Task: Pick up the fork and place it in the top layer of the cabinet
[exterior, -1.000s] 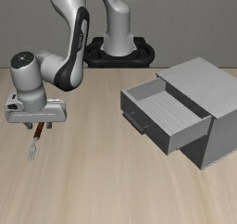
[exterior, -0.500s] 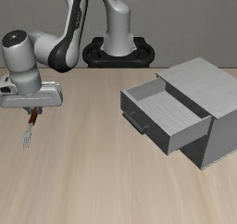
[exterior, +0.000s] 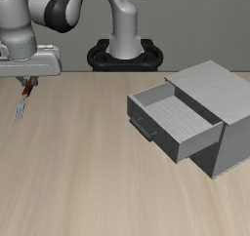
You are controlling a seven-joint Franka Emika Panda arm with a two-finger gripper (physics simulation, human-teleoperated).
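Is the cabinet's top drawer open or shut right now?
Open. The top drawer stands pulled out from the cabinet, its inside showing; the fork hangs from the pincer.

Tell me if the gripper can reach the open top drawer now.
Probably yes: the top drawer is pulled out, and nothing stands between it and the gripper holding the fork.

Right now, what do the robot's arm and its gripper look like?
The arm is made of rounded, glossy light grey shells with black sections at the joints, and it stands on a black base. The gripper has a wide, flat, light grey body. No cables or markings are visible.
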